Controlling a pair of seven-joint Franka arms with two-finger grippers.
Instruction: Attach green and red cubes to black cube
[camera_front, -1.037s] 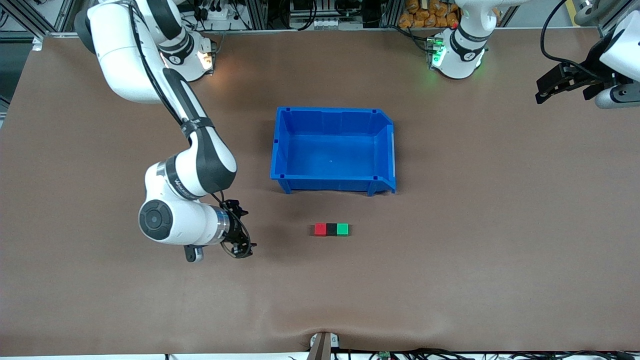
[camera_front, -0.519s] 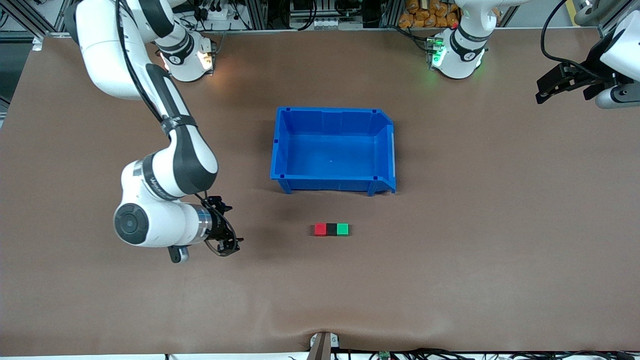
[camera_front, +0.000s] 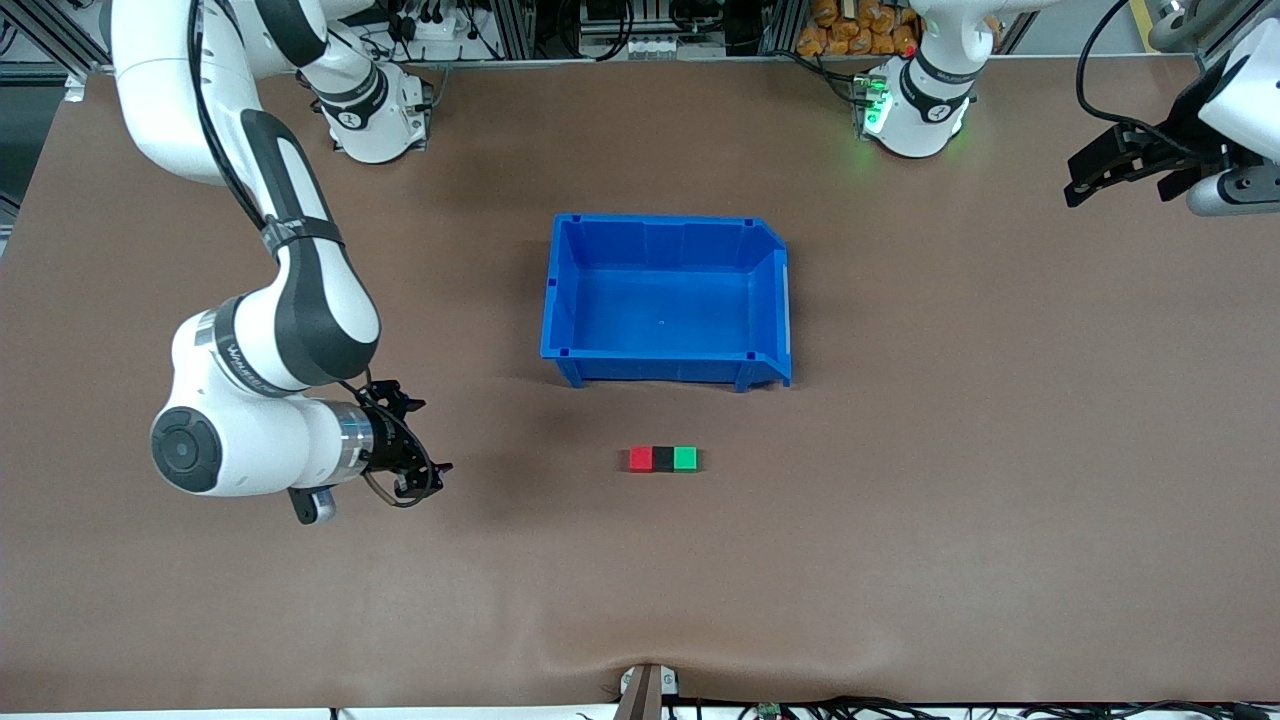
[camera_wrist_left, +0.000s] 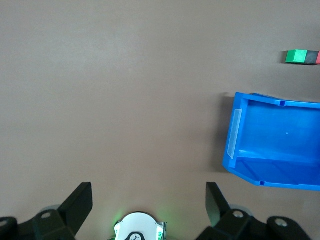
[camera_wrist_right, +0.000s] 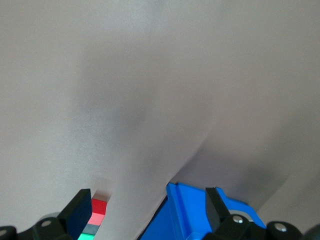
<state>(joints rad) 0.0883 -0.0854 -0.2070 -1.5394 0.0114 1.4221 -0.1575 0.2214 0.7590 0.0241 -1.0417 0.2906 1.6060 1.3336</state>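
The red cube (camera_front: 641, 459), black cube (camera_front: 663, 459) and green cube (camera_front: 685, 459) lie touching in one row on the table, the black one in the middle, nearer the front camera than the blue bin (camera_front: 560, 300). The row also shows as green cube (camera_wrist_left: 297, 56) with the black cube (camera_wrist_left: 313, 57) beside it, and as red cube (camera_wrist_right: 99, 206) at the edge of the right wrist view. My right gripper (camera_front: 425, 455) hangs open and empty toward the right arm's end, well apart from the row. My left gripper (camera_front: 1085, 180) stands open and empty, high at the left arm's end.
The blue bin (camera_wrist_left: 250, 150) is empty and sits mid-table; its corner (camera_wrist_right: 190, 210) shows in the right wrist view. The arm bases (camera_front: 915, 110) stand along the table edge farthest from the front camera. Brown table surface surrounds the cubes.
My right arm has drawn away from the cube row toward its own end of the table. The cubes and the left arm have stayed put.
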